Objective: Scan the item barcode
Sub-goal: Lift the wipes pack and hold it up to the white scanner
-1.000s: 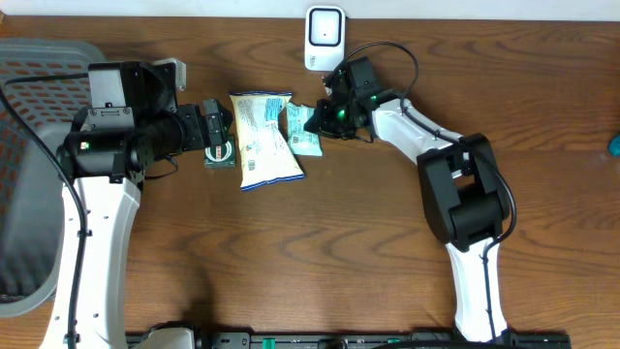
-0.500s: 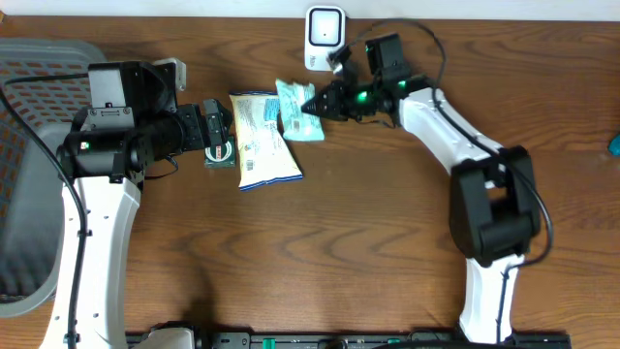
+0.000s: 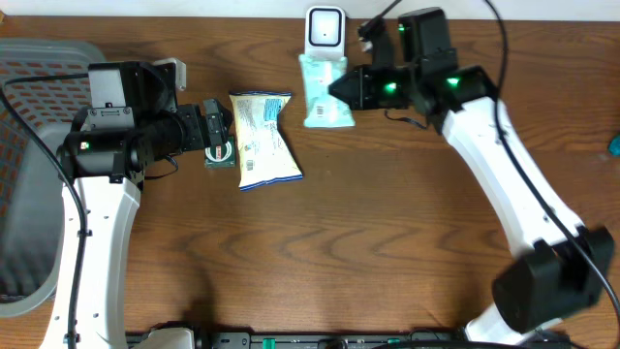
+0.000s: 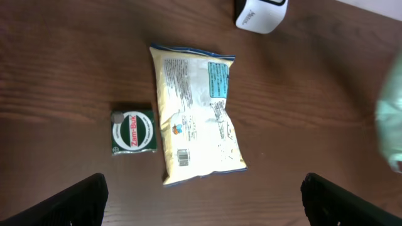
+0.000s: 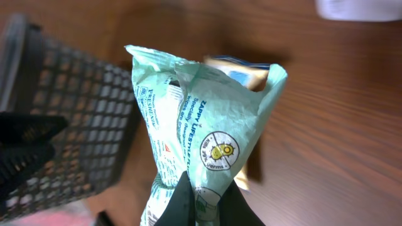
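Right claw (image 3: 341,89) is clamped tight on the mint-green packet (image 3: 323,92); in the wrist view the two black fingertips (image 5: 188,201) pinch its lower edge, and the packet (image 5: 201,119) stands up crumpled in front of the lens, a round yellow logo and printed text showing; no barcode can be made out on that side. From overhead the packet hangs high above the table, overlapping the near end of the white scanner (image 3: 325,29) at the far edge of the table (image 3: 387,223) only in the view.

Over on the left, the left claw (image 3: 218,134) hangs with its jaws spread wide, gripping nothing; below its camera lie a pale yellow snack bag (image 4: 195,119), back side up with a small barcode near its lower end, and a small green tin (image 4: 132,132) just beside it, close but apart. The grey basket (image 3: 29,87) sits at the left edge of the table.
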Motion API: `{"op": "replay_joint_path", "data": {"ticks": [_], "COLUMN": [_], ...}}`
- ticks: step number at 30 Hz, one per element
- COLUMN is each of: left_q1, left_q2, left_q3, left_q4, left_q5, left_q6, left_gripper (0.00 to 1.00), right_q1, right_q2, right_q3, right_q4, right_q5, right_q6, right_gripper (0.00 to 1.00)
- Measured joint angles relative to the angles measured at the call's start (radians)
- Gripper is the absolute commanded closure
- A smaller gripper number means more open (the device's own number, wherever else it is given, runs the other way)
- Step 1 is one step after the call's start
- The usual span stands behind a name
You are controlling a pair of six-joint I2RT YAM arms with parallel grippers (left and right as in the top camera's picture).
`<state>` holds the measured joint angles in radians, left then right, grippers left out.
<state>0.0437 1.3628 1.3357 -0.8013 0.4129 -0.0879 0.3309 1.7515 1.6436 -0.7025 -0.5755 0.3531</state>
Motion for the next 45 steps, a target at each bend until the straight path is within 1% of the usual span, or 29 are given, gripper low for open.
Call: {"op": "replay_joint_path", "data": {"ticks": [4,9,17,28,45], "left_q1": [0.0,0.0,0.0,0.0,0.0], "left_q2": [0.0,0.0,0.0,0.0,0.0], "left_q3": [0.0,0.0,0.0,0.0,0.0], "left_q4": [0.0,0.0,0.0,0.0,0.0], "left_q5": [0.0,0.0,0.0,0.0,0.0], "left_q6": [0.0,0.0,0.0,0.0,0.0], "left_gripper": [0.02,0.02,0.02,0.03,0.02], "right_q1": [0.001,0.026,0.073,0.074,0.074], "right_q2": [-0.061,-0.067,-0.066,-0.066,-0.066], "right_q3": [0.0,-0.007,-0.016,-0.016,-0.016], "right_q4": [-0.064,-0.079,-0.041,0.011,0.013], "right_q5": [0.09,0.135,0.15,0.158,0.158], "right_q6": [-0.004,-0.006,-0.006,-0.006,-0.006], "right_gripper": [0.99,0.99,0.99,0.99,0.99]}}
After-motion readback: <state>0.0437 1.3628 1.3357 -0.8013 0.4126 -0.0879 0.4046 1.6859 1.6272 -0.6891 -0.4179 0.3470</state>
